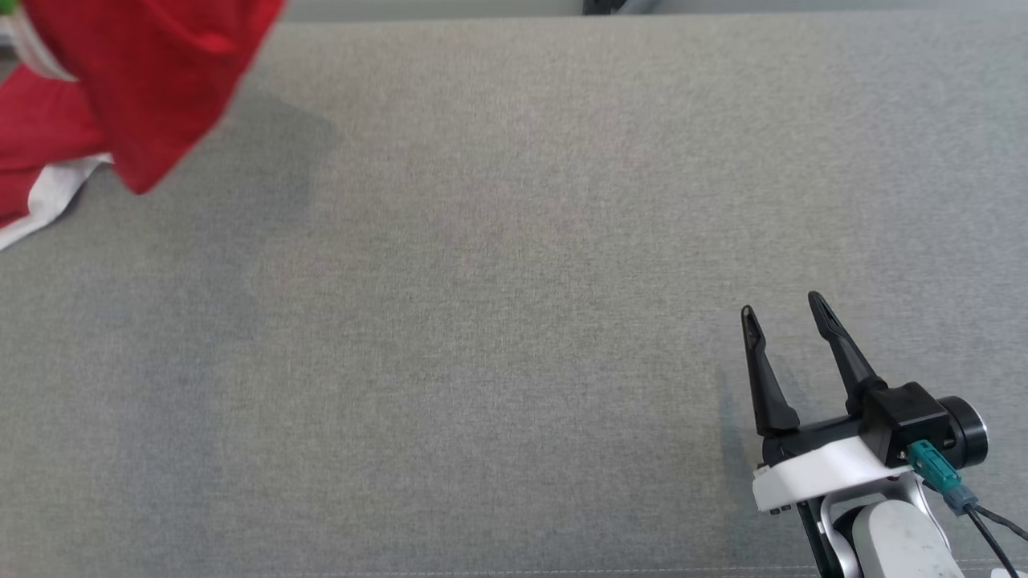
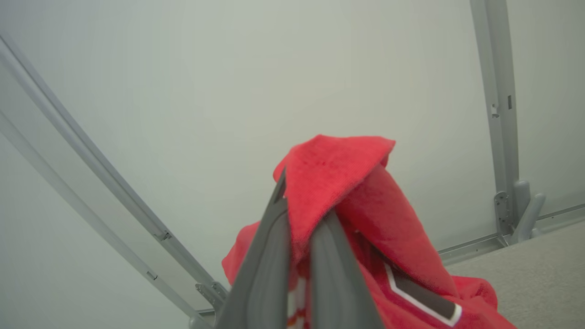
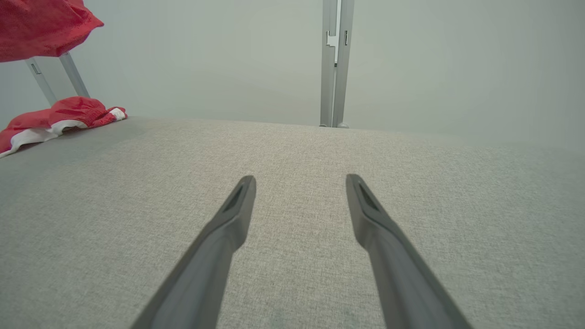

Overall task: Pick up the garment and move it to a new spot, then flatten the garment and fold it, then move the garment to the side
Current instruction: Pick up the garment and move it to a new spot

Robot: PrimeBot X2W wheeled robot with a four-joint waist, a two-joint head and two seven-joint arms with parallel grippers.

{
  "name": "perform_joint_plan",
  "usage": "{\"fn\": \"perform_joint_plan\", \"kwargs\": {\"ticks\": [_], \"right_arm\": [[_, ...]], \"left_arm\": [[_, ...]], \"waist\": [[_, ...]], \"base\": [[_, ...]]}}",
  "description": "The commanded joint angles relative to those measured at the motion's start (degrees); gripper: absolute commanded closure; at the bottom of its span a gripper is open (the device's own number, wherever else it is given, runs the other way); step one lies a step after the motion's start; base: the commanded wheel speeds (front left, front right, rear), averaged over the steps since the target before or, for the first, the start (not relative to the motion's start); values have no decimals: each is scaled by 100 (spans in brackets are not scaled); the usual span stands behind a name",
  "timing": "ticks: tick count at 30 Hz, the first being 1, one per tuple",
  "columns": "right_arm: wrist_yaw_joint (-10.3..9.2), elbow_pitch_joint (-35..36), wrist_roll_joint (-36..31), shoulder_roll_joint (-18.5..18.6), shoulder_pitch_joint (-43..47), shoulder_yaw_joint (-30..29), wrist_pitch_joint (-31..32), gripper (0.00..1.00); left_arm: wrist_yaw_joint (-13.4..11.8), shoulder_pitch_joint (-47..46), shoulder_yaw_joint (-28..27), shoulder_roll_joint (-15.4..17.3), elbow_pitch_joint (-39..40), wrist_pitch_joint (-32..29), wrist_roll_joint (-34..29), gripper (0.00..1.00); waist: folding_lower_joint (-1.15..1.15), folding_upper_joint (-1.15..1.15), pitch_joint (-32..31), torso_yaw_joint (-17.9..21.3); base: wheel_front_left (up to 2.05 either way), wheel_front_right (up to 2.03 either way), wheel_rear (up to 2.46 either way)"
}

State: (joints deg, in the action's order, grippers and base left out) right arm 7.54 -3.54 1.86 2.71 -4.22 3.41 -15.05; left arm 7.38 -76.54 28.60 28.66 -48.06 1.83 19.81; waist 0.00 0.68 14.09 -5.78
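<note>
The garment is red with white trim and hangs raised at the far left of the grey surface, with other red and white cloth lying below it. In the left wrist view my left gripper is shut on a fold of the red garment, which drapes over and past the fingers; a white and dark stripe shows lower down. The right wrist view has the lifted garment at top left and the other red and white cloth on the surface. My right gripper is open near the front right, holding nothing.
The grey fabric surface stretches wide between the garment and my right gripper. Pale metal frame posts stand behind the far edge, before a plain light wall. Slanted frame bars run at the left.
</note>
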Motion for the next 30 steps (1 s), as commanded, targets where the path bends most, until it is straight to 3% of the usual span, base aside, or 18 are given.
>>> {"fn": "perform_joint_plan", "kwargs": {"ticks": [1, 9, 15, 24, 30], "right_arm": [[-10, -21, 52, 15, 104, -13, -4, 0], [-10, -31, 183, 16, 266, -148, -3, 0], [-10, -39, 205, 16, 386, -249, -3, 0], [-10, 19, 168, 16, 264, -188, -3, 0], [-10, 55, 187, 16, 140, -73, -3, 0]], "left_arm": [[14, -68, 189, -148, 148, 40, 150, 100], [15, 457, 945, -952, 722, 103, 894, 100], [15, 1454, 1397, -1633, 762, 252, 1387, 100], [-182, 2477, 1749, -2289, -157, 820, 1464, 100], [-203, 2536, 1859, -2468, -993, 988, 1464, 100]], "waist": [[0, -68, -462, 229], [0, -68, -743, 439], [0, -68, -842, 630], [0, -68, -632, 1014], [0, -68, -391, 1350]], "base": [[0, 0, 0], [0, 0, 0], [0, 0, 0], [0, 0, 0], [0, 0, 0]]}}
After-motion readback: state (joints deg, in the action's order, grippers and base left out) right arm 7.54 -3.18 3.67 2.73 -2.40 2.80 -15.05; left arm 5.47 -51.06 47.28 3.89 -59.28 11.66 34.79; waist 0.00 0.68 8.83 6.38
